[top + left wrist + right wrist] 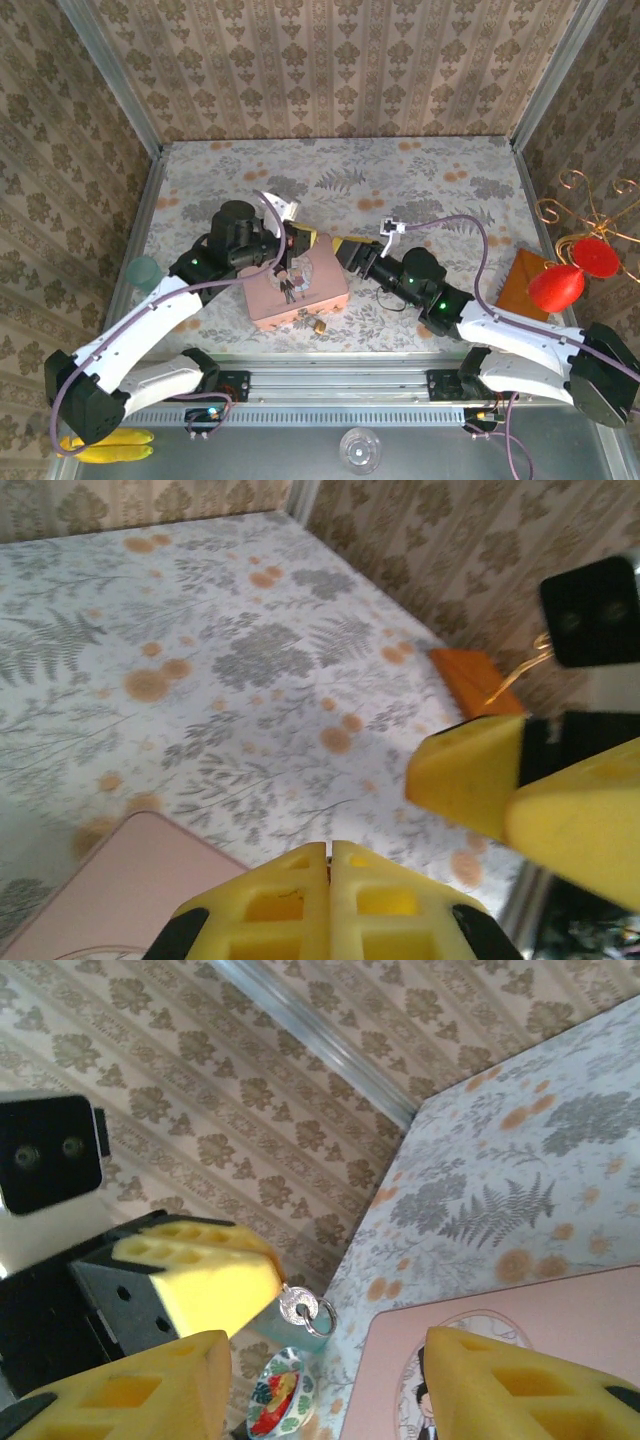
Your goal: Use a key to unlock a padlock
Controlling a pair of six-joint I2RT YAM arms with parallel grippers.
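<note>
Nearest the left wrist camera, the two yellow fingers of the left jaws are pressing flat against each other, leaving no gap between them; in the right wrist view the left fingertips are pinching a small silver key, its head sticking out past the tip with a thin ring hanging from it; so the left jaws are gripping the key.

The right jaws are standing open, their own yellow fingers spread well apart and holding nothing; in the left wrist view they are hanging just to the right of the closed pair.

From above, both arms are reaching inward, and the two sets of jaws are meeting over the far edge of a pink tin; the tin is lying flat on the floral surface.

The padlock is lying on the surface just beside the near edge of the tin, apart from both sets of jaws; it is showing as a tiny brass speck, too small to tell how its shackle is sitting.

A teal cup is standing at the left edge of the surface; an orange flat piece is lying near the right wall.
</note>
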